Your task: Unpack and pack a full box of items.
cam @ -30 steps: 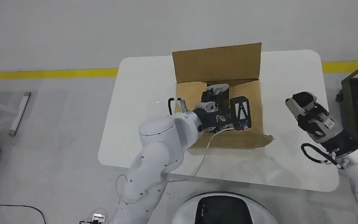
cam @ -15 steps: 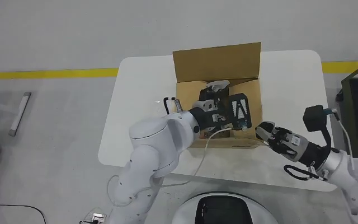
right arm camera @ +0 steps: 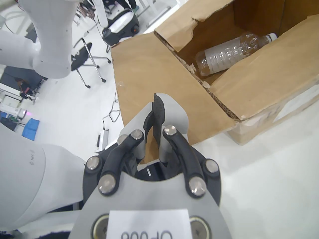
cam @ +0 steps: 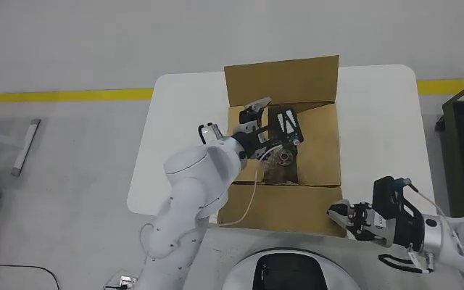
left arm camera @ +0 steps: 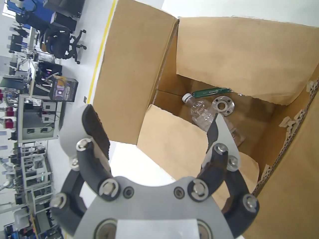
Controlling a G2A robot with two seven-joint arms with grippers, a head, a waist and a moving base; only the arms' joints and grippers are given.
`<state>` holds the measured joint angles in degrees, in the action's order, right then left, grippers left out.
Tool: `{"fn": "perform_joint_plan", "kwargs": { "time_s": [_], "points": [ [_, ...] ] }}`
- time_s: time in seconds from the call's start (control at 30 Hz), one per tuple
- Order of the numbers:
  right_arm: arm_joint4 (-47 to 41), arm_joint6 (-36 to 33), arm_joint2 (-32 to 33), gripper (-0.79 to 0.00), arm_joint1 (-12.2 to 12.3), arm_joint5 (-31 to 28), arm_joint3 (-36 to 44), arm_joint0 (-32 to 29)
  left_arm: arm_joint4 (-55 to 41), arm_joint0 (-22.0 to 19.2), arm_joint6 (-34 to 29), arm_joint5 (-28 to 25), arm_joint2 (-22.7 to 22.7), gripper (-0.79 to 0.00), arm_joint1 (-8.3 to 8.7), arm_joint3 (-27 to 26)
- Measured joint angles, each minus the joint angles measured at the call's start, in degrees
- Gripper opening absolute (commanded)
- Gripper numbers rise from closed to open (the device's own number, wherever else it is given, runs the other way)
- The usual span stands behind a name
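White table [cam: 377,145], with a yellow floor line beyond it at 12 o'clock. The cardboard box [cam: 283,80] sits mid-table, its flaps open. The right claw [right arm camera: 155,111] is shut and empty over the near flap [right arm camera: 154,75], at the box's 5 o'clock corner, and that flap lies folded outward. The left claw [left arm camera: 154,128] hangs wide open and empty above the box's 10 o'clock part. On the box floor lie a clear bottle [left arm camera: 199,110], a metal ring [left arm camera: 222,104] just beside it, and a green pen-like stick [left arm camera: 211,91] near both.

My judgement is that the step in hand is a pick from the box. To do it well:
- Hold the flap firmly outward (a slack one would swing back over the opening).
- Lower the left claw straight down between the side flaps.
- Straddle the bottle across its body, not its cap.

The bottle's lower end sits behind a claw finger. The side flaps hide part of the floor, so more items may lie there. What the green stick really is, I cannot tell.
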<state>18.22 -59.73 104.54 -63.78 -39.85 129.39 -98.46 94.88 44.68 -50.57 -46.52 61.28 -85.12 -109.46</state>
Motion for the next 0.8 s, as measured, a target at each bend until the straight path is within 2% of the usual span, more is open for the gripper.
{"fn": "perform_joint_plan", "kwargs": {
  "time_s": [0.3, 0.5, 0.63, 0.73, 0.8],
  "points": [
    [12.5, 6.2, -1.4, -0.785, 0.4, -4.3, 1.2, -1.6, 5.7, 2.1, -1.2, 7.1, -4.1, 0.000, -0.12, 4.9],
    [12.4, 14.8, 1.5, -0.785, 0.4, -3.2, 0.3, -3.8, 8.7, 4.0, -1.4, 11.6, -5.1, 0.000, -0.15, 6.0],
    [11.1, 20.5, 6.3, -0.785, 0.3, 0.8, -1.0, -3.5, 11.7, 4.5, -1.6, 12.7, -5.5, 0.000, -0.03, 7.1],
    [14.5, 26.0, 8.6, -0.785, 0.1, 6.7, -1.7, -1.8, 13.2, 5.0, -1.5, 13.0, -5.5, 0.000, 0.06, 7.6],
    [17.1, 29.7, 7.8, -0.785, -0.2, 11.9, -1.8, -0.5, 14.0, 5.3, -1.3, 12.8, -5.5, 0.000, 0.14, 7.7]
  ]
}}
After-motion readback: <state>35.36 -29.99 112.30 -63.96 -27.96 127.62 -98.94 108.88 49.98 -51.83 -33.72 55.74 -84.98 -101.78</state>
